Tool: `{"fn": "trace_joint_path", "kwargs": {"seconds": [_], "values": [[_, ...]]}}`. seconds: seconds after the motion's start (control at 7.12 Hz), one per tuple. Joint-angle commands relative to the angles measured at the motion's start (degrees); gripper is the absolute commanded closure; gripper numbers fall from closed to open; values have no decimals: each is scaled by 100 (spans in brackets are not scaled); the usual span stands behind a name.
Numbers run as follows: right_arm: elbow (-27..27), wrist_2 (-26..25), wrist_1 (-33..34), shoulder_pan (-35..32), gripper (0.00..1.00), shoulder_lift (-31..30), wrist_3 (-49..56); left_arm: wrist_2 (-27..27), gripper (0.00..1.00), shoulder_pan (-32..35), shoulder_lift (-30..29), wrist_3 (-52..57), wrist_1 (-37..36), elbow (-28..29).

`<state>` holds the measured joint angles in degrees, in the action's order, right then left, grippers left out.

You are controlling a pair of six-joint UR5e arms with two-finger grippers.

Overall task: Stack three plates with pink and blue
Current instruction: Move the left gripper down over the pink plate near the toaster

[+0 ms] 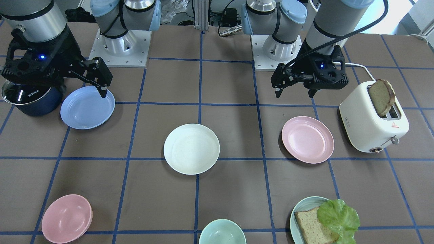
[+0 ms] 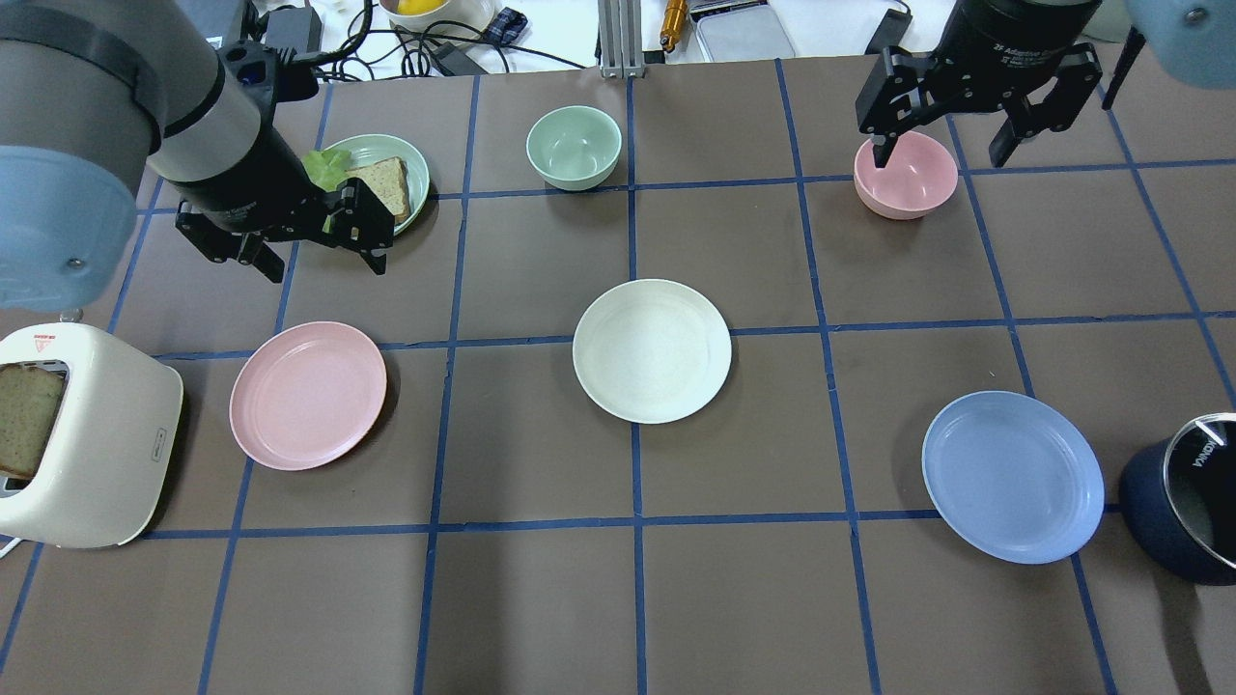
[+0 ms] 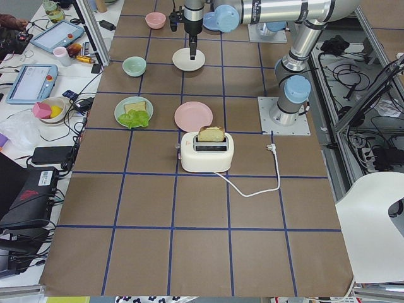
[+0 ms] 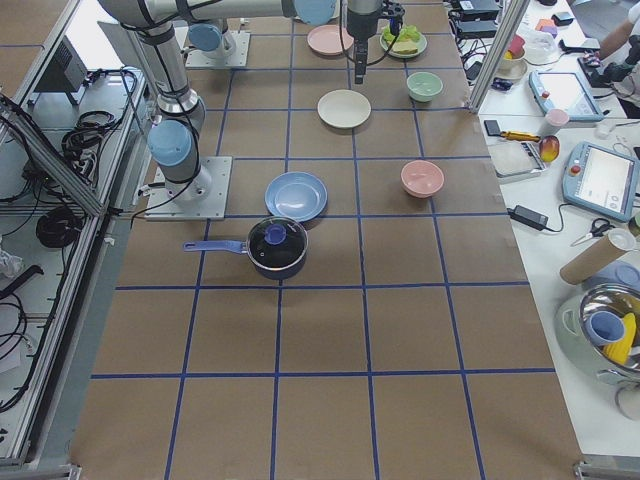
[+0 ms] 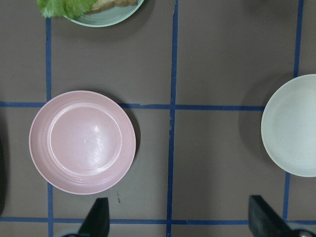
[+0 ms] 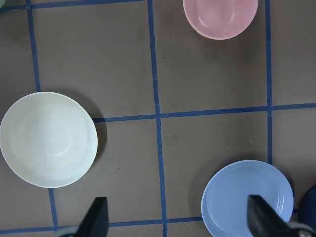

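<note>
Three matching plates lie apart on the table. The cream-white plate (image 2: pixel 652 350) is in the middle, the pale pink plate (image 2: pixel 308 396) is on my left and the light blue plate (image 2: pixel 1013 476) is on my right. My left gripper (image 2: pixel 319 246) is open and empty. It hangs high above the table, between the pink and cream plates. My right gripper (image 2: pixel 939 154) is open and empty, high up near the pink bowl. The right wrist view shows the blue plate (image 6: pixel 247 198) low right and the cream plate (image 6: pixel 48 139) on the left.
A white toaster (image 2: pixel 106 454) holding a bread slice stands left of the pink plate. A teal plate with bread and lettuce (image 2: pixel 410 159), a teal bowl (image 2: pixel 574 147) and a pink bowl (image 2: pixel 905 174) sit along the far side. A dark blue pot (image 2: pixel 1183 497) stands right of the blue plate.
</note>
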<state>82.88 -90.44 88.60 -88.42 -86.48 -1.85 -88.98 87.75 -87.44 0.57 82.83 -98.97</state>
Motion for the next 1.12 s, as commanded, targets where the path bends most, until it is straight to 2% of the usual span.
{"fn": "trace_joint_path", "kwargs": {"seconds": [0.0,0.42,0.56,0.98], "values": [[9,0,-9,0,0,0,0,-6,0,5,7,-13,-65,-428],[18,0,-9,0,0,0,0,-101,0,-30,-54,49,-1239,-1244],[18,0,-9,0,0,-9,0,-563,0,-30,-115,49,-1687,-1543],[9,0,-9,0,0,0,9,-718,0,-30,-343,49,-2637,-2054]]}}
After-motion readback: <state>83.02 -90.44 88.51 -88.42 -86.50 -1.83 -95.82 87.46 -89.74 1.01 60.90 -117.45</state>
